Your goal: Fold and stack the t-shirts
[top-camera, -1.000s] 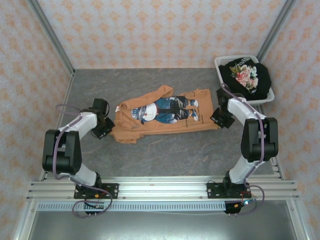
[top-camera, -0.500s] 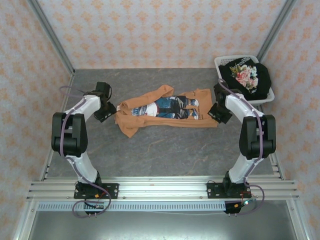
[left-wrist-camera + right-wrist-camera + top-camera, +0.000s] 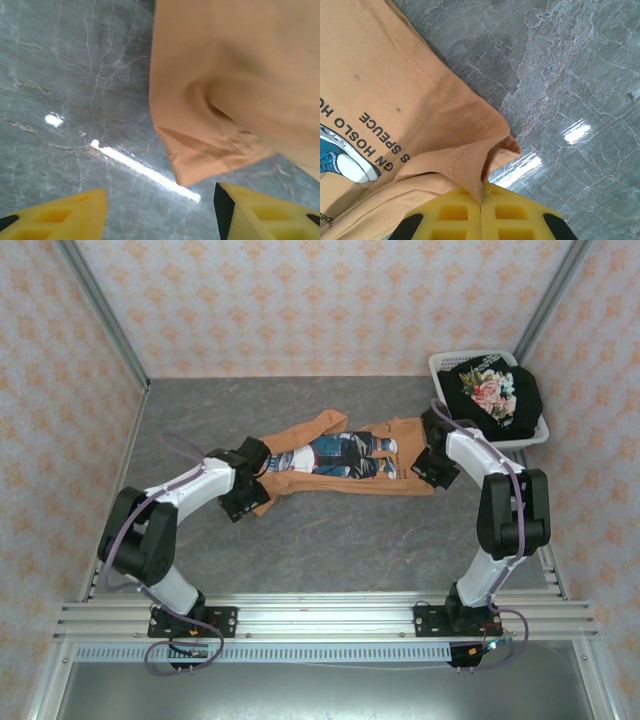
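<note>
Grey, marble-patterned tabletop (image 3: 330, 540) is carrying everything. Nearest the arm bases, the left gripper (image 3: 247, 502) is hovering at the left end of the orange t-shirt (image 3: 340, 455). In the left wrist view its yellow fingers (image 3: 65, 212) are standing well apart with bare table between them, gripping nothing, and a folded orange corner is lying just beyond them. The orange t-shirt is lying crumpled across the middle of the table, its blue-and-white cartoon print facing up. At its right end, the right gripper (image 3: 481, 200) is pinching a fold of the shirt's edge, fingers pressed together on the cloth. Farther back, in the right corner, a white laundry basket (image 3: 460, 355) is holding the black t-shirt (image 3: 490, 395), its pink flower print showing on top.
</note>
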Robot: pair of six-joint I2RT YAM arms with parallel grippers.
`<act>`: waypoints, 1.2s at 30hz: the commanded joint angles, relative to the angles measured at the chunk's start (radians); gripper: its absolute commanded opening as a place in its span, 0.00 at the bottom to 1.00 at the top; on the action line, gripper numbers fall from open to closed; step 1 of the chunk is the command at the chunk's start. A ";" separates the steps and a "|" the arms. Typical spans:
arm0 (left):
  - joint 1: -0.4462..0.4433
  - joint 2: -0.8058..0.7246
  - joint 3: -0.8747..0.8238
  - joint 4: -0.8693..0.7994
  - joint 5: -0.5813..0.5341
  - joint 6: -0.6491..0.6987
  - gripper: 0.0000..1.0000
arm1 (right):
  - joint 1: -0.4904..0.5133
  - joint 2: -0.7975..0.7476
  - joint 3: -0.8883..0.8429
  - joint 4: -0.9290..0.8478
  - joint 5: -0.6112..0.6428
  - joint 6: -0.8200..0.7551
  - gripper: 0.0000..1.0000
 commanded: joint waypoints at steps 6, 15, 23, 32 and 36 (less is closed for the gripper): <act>-0.002 0.117 0.043 0.105 0.042 -0.069 0.59 | 0.004 -0.049 -0.035 -0.005 0.011 0.008 0.00; -0.007 0.206 0.070 0.169 -0.006 -0.065 0.23 | 0.005 -0.068 -0.072 0.000 -0.001 0.015 0.00; -0.002 0.073 0.089 0.065 -0.141 -0.026 0.00 | 0.012 -0.149 -0.063 0.001 -0.011 0.005 0.00; 0.030 -0.288 0.254 -0.083 -0.330 0.104 0.00 | 0.027 -0.275 0.137 0.023 -0.084 -0.074 0.00; 0.034 -0.435 0.306 -0.106 -0.391 0.117 0.00 | 0.027 -0.324 0.253 -0.012 -0.073 -0.094 0.00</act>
